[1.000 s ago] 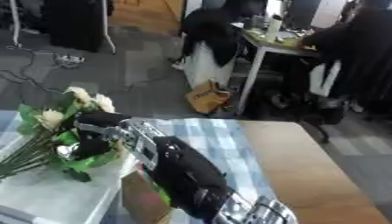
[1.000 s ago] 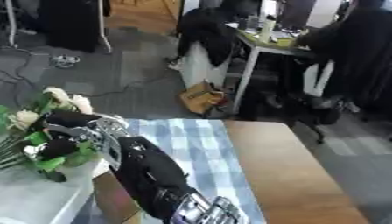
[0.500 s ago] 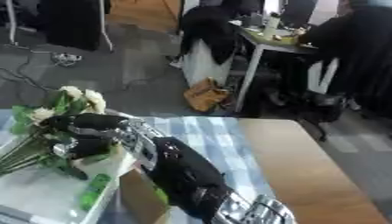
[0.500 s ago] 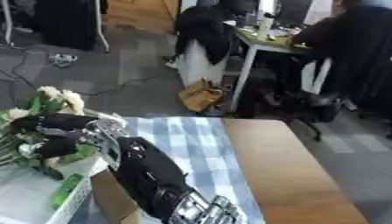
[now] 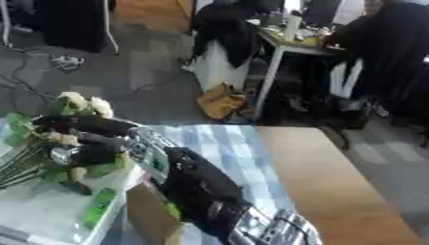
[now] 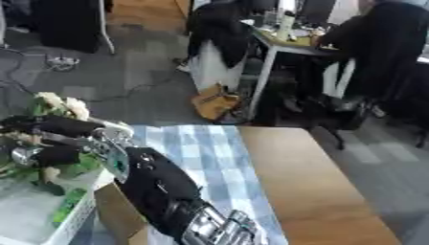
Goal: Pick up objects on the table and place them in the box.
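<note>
At the left of the frame, the robot's right hand [image 5: 88, 143], black with silver joints, has its fingers curled round a bunch of artificial flowers [image 5: 59, 122] with cream blooms and green leaves, held above a white box [image 5: 50, 210]. The other hand is out of sight. The bunch looks light, springy and top-heavy; the gathered stems are the sensible grip, since the blooms would crush. A blue-and-white checked cloth [image 5: 218, 143] covers the wooden table [image 5: 327, 177].

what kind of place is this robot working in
Probably an office or lab workroom: a white desk cluttered with gear at the back, cables on the grey carpet, and a wooden table with a checked cloth.
</note>
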Motion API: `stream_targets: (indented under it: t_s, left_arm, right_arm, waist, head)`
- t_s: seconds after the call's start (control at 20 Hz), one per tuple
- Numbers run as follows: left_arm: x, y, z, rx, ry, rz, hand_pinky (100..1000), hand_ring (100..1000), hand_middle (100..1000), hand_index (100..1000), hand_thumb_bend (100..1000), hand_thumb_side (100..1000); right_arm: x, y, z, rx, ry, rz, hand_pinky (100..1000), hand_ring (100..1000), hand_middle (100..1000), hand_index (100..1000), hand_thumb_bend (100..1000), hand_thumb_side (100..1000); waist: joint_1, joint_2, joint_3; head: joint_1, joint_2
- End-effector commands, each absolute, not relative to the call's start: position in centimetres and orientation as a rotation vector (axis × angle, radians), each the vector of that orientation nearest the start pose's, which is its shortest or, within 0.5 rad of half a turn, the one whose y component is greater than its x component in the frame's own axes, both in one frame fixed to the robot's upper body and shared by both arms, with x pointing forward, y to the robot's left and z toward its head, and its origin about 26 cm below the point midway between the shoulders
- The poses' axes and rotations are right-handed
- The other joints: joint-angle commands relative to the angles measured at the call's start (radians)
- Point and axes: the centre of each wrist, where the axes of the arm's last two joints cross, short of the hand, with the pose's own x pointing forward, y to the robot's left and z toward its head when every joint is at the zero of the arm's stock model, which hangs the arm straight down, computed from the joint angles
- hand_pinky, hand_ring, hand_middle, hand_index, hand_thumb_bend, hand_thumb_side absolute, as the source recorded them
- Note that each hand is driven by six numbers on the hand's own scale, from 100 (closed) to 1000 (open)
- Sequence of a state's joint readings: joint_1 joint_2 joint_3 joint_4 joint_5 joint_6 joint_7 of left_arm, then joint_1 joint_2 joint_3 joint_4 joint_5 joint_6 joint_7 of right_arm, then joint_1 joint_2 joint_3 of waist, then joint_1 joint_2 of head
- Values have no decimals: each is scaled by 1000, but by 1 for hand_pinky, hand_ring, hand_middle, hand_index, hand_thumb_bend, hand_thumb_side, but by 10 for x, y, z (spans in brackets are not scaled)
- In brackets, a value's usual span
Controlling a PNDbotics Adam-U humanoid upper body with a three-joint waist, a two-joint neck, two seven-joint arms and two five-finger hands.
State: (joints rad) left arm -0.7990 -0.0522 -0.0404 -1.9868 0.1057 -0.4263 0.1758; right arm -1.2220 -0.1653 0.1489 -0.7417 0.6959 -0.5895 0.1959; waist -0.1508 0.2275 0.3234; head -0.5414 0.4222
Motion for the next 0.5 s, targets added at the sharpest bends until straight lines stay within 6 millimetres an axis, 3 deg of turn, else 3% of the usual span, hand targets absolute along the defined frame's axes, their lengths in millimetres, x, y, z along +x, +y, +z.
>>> stream_targets:
  t_s: [0.05,0.2,0.5]
  left_arm:
    - [301,136,324,632,3080,-203,685,804,776,831,100,835]
    - [302,139,320,610,3104,-201,685,803,776,831,100,834]
    - [305,146,312,550,3152,-199,688,806,779,833,100,834]
  right_arm:
    - [497,-133,283,484,2964,-1832,980,969,1000,993,100,1000]
    - [489,-134,308,412,3031,-1716,983,971,1000,989,100,1000]
    - [470,-140,336,290,3088,-1576,978,965,1000,984,100,1000]
  waist:
    - [11,-30,-7]
    - [15,-49,-23]
    - [22,-88,-61]
  head:
    - [-12,16]
    - [-24,35]
    - [-27,71]
